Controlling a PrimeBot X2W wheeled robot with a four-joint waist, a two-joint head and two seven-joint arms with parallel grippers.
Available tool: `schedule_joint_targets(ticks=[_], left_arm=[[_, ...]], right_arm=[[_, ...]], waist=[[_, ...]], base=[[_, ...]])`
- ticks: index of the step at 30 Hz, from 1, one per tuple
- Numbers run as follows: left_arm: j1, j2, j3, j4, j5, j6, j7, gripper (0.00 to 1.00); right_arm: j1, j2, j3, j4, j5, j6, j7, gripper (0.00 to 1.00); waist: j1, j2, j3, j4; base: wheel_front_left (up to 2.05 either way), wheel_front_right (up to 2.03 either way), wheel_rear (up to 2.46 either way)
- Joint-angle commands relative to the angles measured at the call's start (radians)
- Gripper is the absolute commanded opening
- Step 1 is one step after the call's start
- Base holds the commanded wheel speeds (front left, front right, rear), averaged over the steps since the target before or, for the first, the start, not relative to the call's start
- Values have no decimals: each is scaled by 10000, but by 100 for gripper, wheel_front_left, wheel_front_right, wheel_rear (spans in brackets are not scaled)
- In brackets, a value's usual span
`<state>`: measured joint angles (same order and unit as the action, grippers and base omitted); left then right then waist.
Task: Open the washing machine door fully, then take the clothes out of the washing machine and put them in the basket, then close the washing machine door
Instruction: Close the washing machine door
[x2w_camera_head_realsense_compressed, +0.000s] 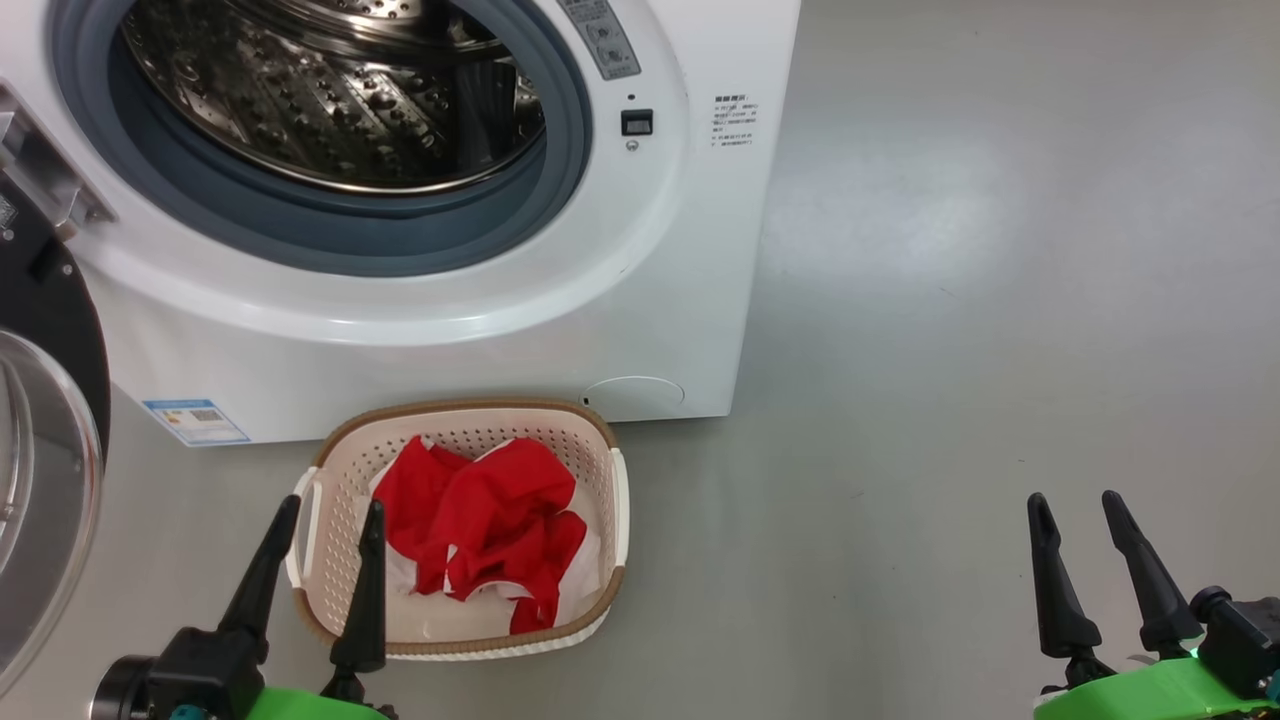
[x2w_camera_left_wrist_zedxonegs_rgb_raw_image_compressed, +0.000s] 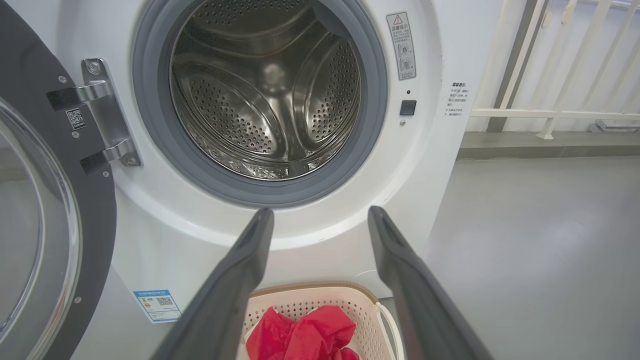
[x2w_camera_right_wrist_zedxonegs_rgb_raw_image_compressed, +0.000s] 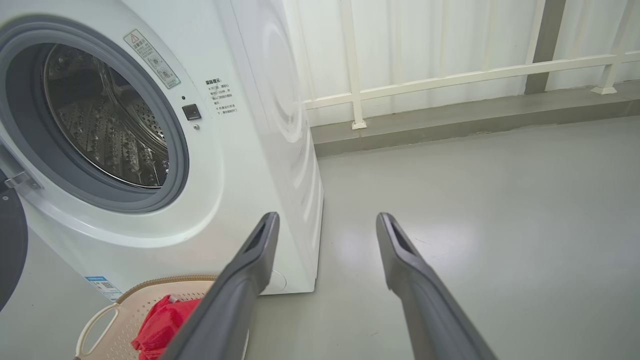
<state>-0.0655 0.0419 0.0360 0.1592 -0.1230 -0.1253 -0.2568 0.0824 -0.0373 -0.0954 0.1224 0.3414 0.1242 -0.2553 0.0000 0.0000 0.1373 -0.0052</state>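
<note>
Drum (x2w_camera_head_realsense_compressed: 330, 90): bare steel as far as can be seen, no cloth in it.
Clothes (x2w_camera_head_realsense_compressed: 480, 510): red heap in the basket (x2w_camera_head_realsense_compressed: 603, 470), which sits on the floor (x2w_camera_head_realsense_compressed: 950, 350) against the foot of the washer (x2w_camera_head_realsense_compressed: 650, 280).
Step in hand: by the look of it, emptying is finished; shutting the door (x2w_camera_head_realsense_compressed: 50, 420) is what's left.
Door: swung wide on its hinge (x2w_camera_left_wrist_zedxonegs_rgb_raw_image_compressed: 100, 115) at the washer's left side. It stands out from the front, inner face and glass bowl turned right, toward the basket.
Left jaws: spread wide, nothing between the fingers (x2w_camera_head_realsense_compressed: 262, 570); they hang over the basket's left handle, tips toward the washer.
Right jaws: equally wide, empty, fingers (x2w_camera_head_realsense_compressed: 1055, 590) over bare floor well right of the basket.
Key relation: the door lies just left of the left jaws, its free edge nearest the robot and its hinge at the far end. The left arm is much the nearer; the right would have to cross the basket.
Next move, as I judge it: the left arm must get round the free edge to the outer face, then sweep right.
</note>
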Motion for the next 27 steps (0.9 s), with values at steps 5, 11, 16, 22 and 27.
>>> schedule_joint_targets(ticks=[5,11,16,22,27], left_arm=[[-276,116,343,-299,49,-54,-49,100],[-323,97,311,-257,-3,-54,-49,100],[-266,88,250,-207,-208,-6,-49,100],[-64,85,-30,-152,-611,325,-49,100],[103,85,-269,-138,-904,573,-49,100]], right_arm=[[-234,-144,135,-255,-97,65,-65,100],[-276,-198,217,-250,-117,65,-65,100],[-283,-303,353,-223,-140,65,-65,100],[-372,-510,639,-149,-164,65,-65,100],[-457,-653,846,-86,-168,65,-65,100]], waist=[[0,0,20,47],[0,0,45,335],[0,0,-1,783],[0,0,-51,1491],[0,0,-125,2211]], base=[[0,0,0],[0,0,0],[0,0,0],[0,0,0],[0,0,0]])
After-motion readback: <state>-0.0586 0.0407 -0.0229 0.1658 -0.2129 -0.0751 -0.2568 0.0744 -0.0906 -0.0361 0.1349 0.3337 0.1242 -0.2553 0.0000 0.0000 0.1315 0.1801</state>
